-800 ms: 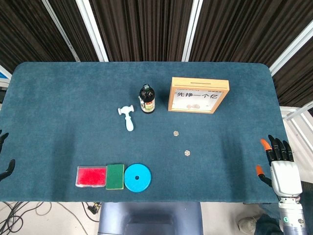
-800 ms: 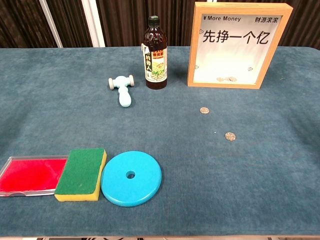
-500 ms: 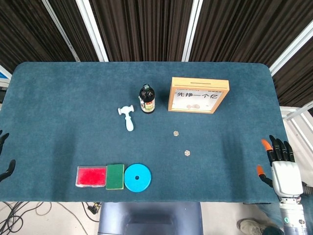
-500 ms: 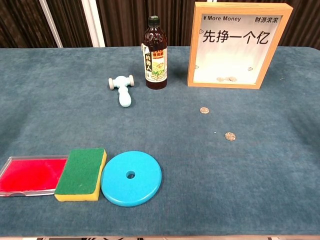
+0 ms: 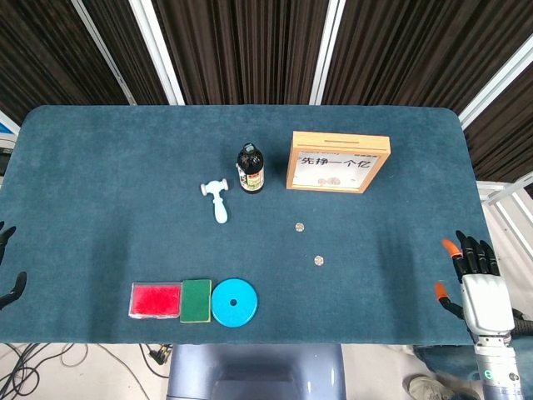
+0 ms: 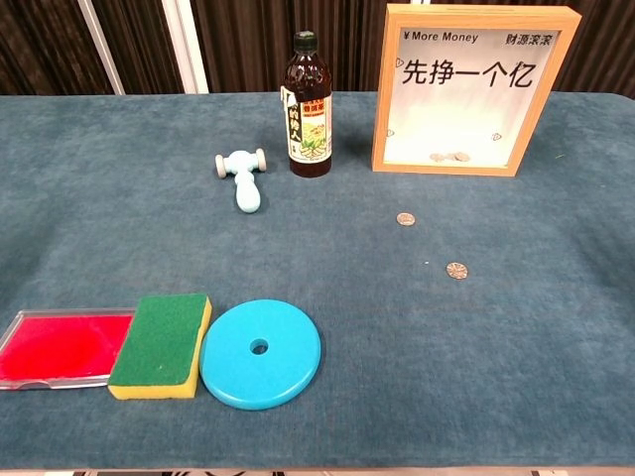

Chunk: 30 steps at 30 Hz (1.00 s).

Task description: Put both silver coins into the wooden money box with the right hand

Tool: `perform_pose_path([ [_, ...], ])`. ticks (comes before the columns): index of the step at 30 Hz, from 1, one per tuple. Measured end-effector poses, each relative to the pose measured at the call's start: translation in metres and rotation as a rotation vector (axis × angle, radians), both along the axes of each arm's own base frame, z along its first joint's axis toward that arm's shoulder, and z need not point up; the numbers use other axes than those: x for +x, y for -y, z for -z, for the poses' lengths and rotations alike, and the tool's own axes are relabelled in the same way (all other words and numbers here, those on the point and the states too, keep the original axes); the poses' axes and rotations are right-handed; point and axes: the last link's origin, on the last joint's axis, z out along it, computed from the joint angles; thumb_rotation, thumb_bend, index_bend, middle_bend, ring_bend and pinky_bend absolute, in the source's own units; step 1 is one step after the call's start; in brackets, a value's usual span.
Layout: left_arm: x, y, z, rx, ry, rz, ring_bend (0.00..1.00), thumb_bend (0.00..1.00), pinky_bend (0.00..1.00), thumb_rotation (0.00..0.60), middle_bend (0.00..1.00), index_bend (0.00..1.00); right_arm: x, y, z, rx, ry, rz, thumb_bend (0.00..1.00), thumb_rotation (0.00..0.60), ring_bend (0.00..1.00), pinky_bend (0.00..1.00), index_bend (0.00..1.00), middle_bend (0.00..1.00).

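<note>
Two silver coins lie flat on the blue table: one (image 5: 300, 226) (image 6: 405, 219) nearer the box, the other (image 5: 318, 261) (image 6: 456, 270) closer to the front. The wooden money box (image 5: 338, 162) (image 6: 472, 89) stands upright at the back right, with coins showing behind its glass. My right hand (image 5: 473, 277) hovers at the table's right front corner, fingers spread and empty, far from both coins. Only the fingertips of my left hand (image 5: 8, 279) show at the left edge, holding nothing. The chest view shows neither hand.
A dark bottle (image 5: 250, 169) (image 6: 310, 106) stands left of the box, with a pale toy hammer (image 5: 217, 200) (image 6: 243, 180) beside it. A red tray (image 5: 156, 300) (image 6: 58, 349), a green sponge (image 5: 196, 300) (image 6: 164, 343) and a blue disc (image 5: 234, 302) (image 6: 261, 354) line the front left.
My right hand has shifted only slightly at the right front corner. Nothing on the table has moved.
</note>
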Motion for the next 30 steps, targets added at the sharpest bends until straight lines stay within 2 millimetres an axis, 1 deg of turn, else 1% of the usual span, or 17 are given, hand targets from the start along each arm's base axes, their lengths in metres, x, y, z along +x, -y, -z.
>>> perform_pose_path([
  [2,0.000,0.000,0.000,0.001,0.002,-0.002,0.00,0.40,0.00,0.600,0.00,0.09,0.001,0.000,0.002,0.011,0.003,-0.007,0.41,0.600,0.00,0.00,0.19,0.02],
  [8,-0.001,-0.001,0.001,0.002,0.009,-0.011,0.00,0.40,0.00,0.600,0.00,0.09,0.005,0.002,0.015,0.078,0.019,-0.023,0.41,0.600,0.00,0.00,0.23,0.02],
  [11,0.000,0.000,0.001,0.003,0.011,-0.014,0.00,0.40,0.00,0.600,0.00,0.09,0.008,0.011,0.023,0.116,0.011,-0.041,0.41,0.600,0.00,0.00,0.25,0.02],
  [17,-0.001,0.000,0.001,0.007,0.021,-0.022,0.00,0.40,0.00,0.600,0.00,0.09,0.021,0.038,0.042,0.180,-0.008,-0.072,0.41,0.600,0.00,0.00,0.31,0.02],
  [21,-0.001,0.000,0.001,0.005,0.027,-0.027,0.00,0.40,0.00,0.600,0.00,0.09,0.032,0.055,0.059,0.237,-0.018,-0.073,0.41,0.600,0.00,0.00,0.31,0.02],
  [25,-0.001,-0.001,0.001,0.005,0.033,-0.030,0.00,0.40,0.00,0.600,0.00,0.09,0.042,0.067,0.078,0.288,-0.016,-0.063,0.41,0.600,0.00,0.00,0.32,0.02],
  [30,-0.002,-0.001,0.001,0.004,0.039,-0.037,0.00,0.40,0.00,0.600,0.00,0.09,0.058,0.075,0.104,0.338,0.002,-0.073,0.41,0.600,0.00,0.00,0.35,0.02],
])
